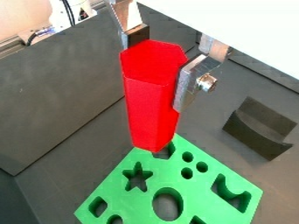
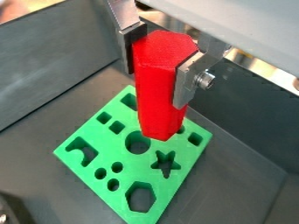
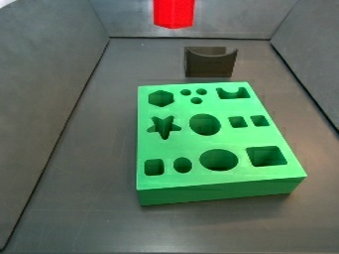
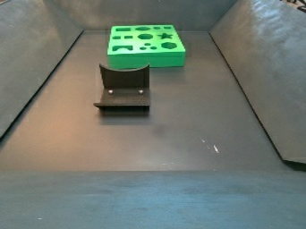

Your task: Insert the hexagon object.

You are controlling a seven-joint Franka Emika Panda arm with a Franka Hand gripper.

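Red peg (image 1: 149, 92) is clamped upright between the gripper (image 1: 158, 74) jaws, high above the green block (image 2: 128, 162), its lower end well clear of the holes. Pick is done; what's left, as I read it, is lining up over the hexagon hole (image 2: 142, 199), matching the flats and lowering in. Farther off, the dark U-shaped block (image 3: 208, 62) sits apart, out of the way.
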